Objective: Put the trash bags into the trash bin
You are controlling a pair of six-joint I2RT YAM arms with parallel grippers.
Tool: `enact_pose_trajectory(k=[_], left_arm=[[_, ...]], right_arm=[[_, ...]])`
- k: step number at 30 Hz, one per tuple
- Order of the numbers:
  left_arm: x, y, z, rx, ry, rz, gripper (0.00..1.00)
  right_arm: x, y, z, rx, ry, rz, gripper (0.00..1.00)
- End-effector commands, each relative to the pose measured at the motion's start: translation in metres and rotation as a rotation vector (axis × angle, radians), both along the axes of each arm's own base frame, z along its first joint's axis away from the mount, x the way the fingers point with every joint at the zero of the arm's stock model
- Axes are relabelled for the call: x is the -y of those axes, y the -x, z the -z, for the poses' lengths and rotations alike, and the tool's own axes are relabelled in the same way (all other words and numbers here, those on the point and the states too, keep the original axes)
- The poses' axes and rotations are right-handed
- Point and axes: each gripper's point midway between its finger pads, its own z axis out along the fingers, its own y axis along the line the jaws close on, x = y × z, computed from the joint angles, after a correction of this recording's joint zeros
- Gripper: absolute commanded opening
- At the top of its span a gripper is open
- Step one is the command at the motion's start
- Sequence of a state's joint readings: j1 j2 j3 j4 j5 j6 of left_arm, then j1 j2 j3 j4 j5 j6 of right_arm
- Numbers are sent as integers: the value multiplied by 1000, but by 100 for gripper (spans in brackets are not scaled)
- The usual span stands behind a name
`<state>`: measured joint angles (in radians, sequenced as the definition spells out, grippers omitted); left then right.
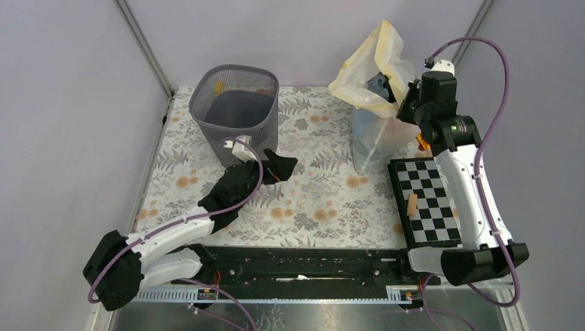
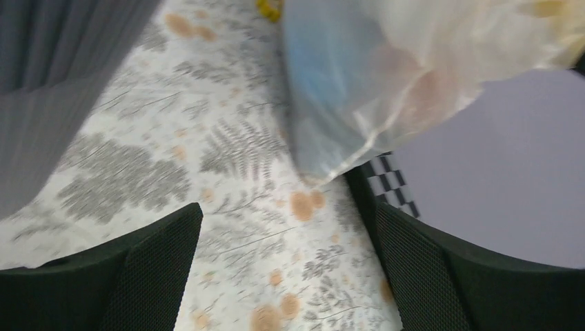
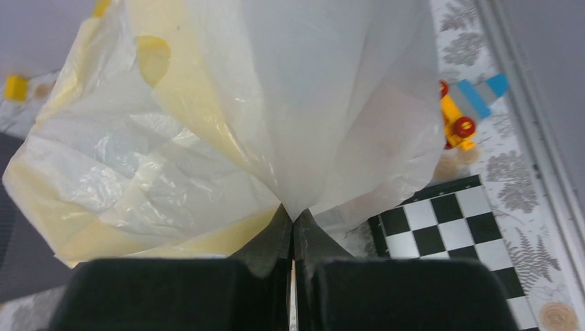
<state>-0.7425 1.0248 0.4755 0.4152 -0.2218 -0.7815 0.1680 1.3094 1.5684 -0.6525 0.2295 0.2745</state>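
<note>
The dark grey mesh trash bin (image 1: 238,103) stands at the back left, and its wall fills the left of the left wrist view (image 2: 41,69). A thin pale translucent trash bag with a cream-yellow band (image 1: 383,41), with bluish and pinkish contents, hangs at the back right. My right gripper (image 1: 407,103) is shut on the pale film, jaws closed on a pinch of it (image 3: 293,217), and holds it up above the table. My left gripper (image 1: 276,167) is open and empty well above the cloth just in front of the bin (image 2: 286,227).
A black-and-white chequered board (image 1: 424,200) with a small wooden piece (image 1: 412,205) lies at the right. A yellow toy car (image 3: 459,117) sits behind it near the right wall. A yellow block (image 3: 15,87) lies at the back. The fern-patterned cloth (image 1: 317,200) covers the table.
</note>
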Motion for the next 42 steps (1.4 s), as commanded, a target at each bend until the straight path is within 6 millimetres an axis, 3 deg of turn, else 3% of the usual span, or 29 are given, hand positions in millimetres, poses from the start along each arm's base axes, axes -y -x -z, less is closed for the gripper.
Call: enact_pose_trajectory(k=[1, 5, 9, 14, 19, 22, 30, 34, 38, 40, 42], left_arm=[[37, 0, -64, 151, 34, 145, 98], [50, -7, -94, 255, 24, 182, 99], [72, -5, -124, 492, -41, 289, 99], [95, -25, -132, 658, -202, 337, 99], [103, -40, -148, 883, -396, 322, 99], [112, -30, -149, 1101, -573, 405, 99], [130, -45, -160, 1370, -852, 425, 99], [143, -60, -168, 1395, -891, 428, 99], [159, -75, -149, 1385, -967, 497, 98], [166, -81, -143, 1373, -971, 516, 94], [173, -88, -132, 1348, -980, 549, 77]], right_arm=[[-31, 19, 2, -17, -93, -163, 0], [-49, 41, -1, -8, -145, -275, 0], [-54, 52, 0, -8, -167, -305, 0], [-57, 54, 5, -28, -177, -319, 0], [-57, 53, 4, -26, -178, -318, 0], [-57, 54, 1, -21, -178, -320, 0], [-60, 54, 2, -25, -189, -334, 0], [-59, 53, 4, -29, -184, -327, 0], [-56, 52, 1, -19, -176, -312, 0], [-55, 50, -1, -11, -173, -303, 0], [-52, 48, -4, -2, -167, -288, 3]])
